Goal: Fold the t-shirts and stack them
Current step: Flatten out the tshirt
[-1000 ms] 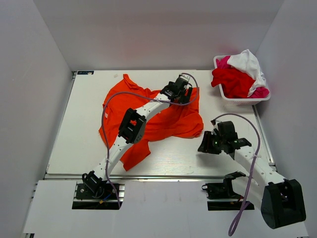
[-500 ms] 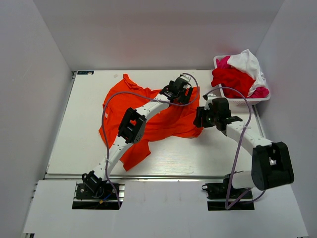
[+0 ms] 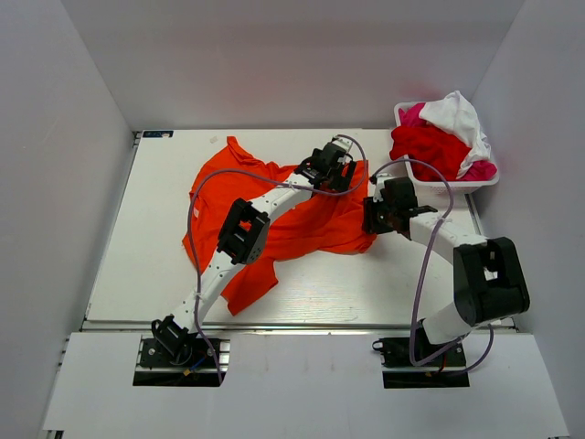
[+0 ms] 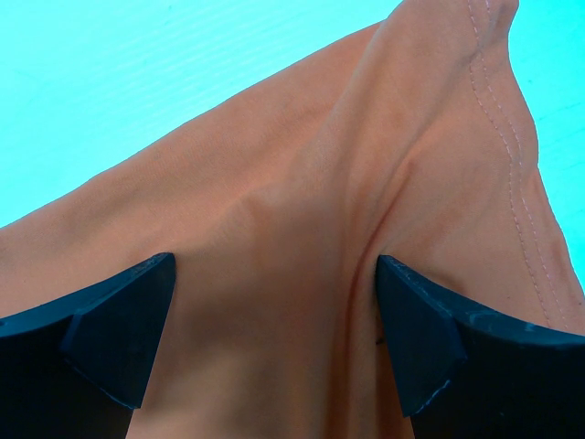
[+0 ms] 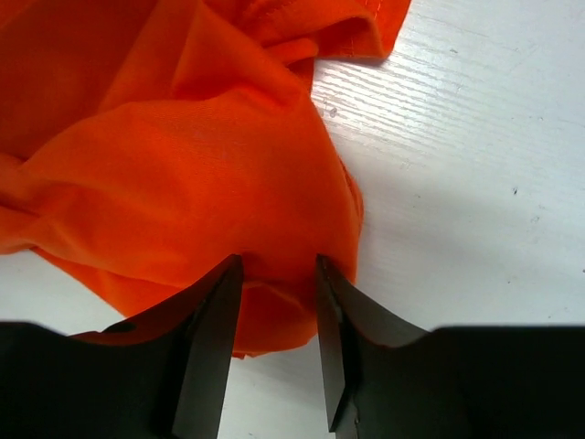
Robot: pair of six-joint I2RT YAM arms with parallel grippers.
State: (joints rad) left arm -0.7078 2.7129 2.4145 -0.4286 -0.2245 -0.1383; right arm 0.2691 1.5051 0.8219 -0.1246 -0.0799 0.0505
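Your right gripper (image 5: 279, 265) closing on the right edge of the orange t-shirt (image 3: 315, 229), your left gripper (image 4: 274, 261) spread wide over its far edge, shirt crumpled on the table (image 3: 155, 229), other t-shirts (image 3: 437, 146) heaped in the basket (image 3: 448, 187).

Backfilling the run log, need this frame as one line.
left gripper: open over raised fold of orange t-shirt | right gripper: closing on shirt's right edge | other t-shirts: in basket | folded: none
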